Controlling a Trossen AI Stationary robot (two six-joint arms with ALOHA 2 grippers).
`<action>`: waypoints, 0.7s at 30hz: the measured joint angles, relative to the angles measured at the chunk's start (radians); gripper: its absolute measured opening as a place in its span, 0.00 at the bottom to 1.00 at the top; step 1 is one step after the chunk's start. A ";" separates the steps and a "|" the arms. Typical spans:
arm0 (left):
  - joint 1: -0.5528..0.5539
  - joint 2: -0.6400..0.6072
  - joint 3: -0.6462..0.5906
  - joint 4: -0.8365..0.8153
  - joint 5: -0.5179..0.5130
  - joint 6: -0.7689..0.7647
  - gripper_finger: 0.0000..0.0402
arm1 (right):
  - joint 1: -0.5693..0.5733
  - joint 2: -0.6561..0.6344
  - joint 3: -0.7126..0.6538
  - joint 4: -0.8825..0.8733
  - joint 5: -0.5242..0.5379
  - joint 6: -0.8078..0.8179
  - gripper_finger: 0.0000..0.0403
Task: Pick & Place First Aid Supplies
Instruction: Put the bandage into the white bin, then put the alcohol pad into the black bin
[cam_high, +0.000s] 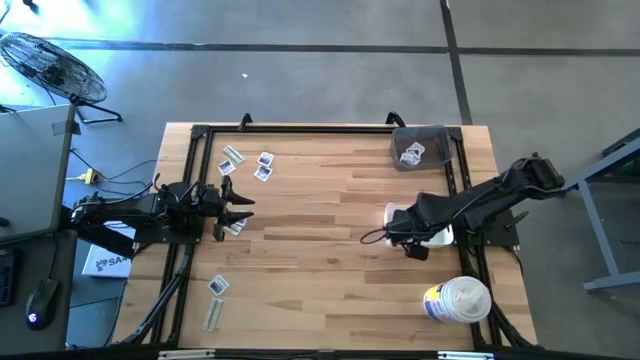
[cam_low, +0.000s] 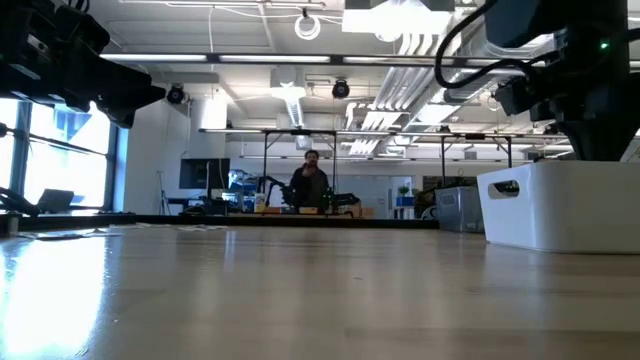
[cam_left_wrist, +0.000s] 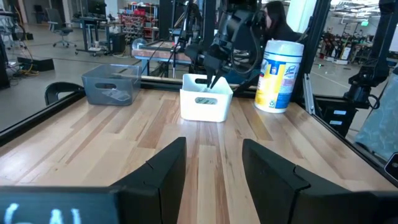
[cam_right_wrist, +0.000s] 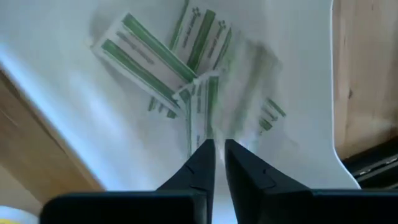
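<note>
High view: the right pincer (cam_high: 415, 243) hangs over the white bin (cam_high: 398, 213) near the worktop's right edge, its fingers hidden by the arm. The left pincer (cam_high: 243, 208) waits spread near the left edge, close to one packet (cam_high: 235, 228). Loose first aid supplies lie on the wood: a strip wrapper (cam_high: 233, 157) and square sachets (cam_high: 264, 165) toward the far left corner, and more packets (cam_high: 216, 299) toward the near left corner. A grey bin (cam_high: 420, 147) at the far right corner holds several sachets; a round tub (cam_high: 457, 300) stands near the near right corner.

Low view: the white bin (cam_low: 560, 205) stands at the right with the right arm above it; a person is far off in the room.

Left wrist view: the left pincer's fingers (cam_left_wrist: 267, 171) stand apart with nothing between them, and across the worktop the right pincer (cam_left_wrist: 211, 79) dips into the white bin (cam_left_wrist: 205, 106).

Right wrist view: the right pincer (cam_right_wrist: 214, 155) points down into the white bin (cam_right_wrist: 56, 81), its fingers almost together with a thin gap, a green-striped strip wrapper (cam_right_wrist: 199, 121) just at the tips (I cannot tell whether it is pinched or let go). Other strip wrappers (cam_right_wrist: 140, 59) lie on the bin floor.

By my judgement the task is partly done: both bins hold packets, while several on the left side await sorting.
</note>
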 joint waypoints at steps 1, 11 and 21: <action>0.000 0.000 0.000 0.000 0.000 0.000 0.39 | 0.000 0.000 0.004 -0.001 0.001 0.000 0.09; 0.000 0.000 0.000 0.000 0.000 0.000 0.39 | 0.001 0.000 0.166 -0.028 -0.045 -0.004 0.25; 0.000 0.000 0.000 0.000 0.000 0.000 0.39 | 0.011 0.000 0.436 0.273 0.229 -0.090 0.22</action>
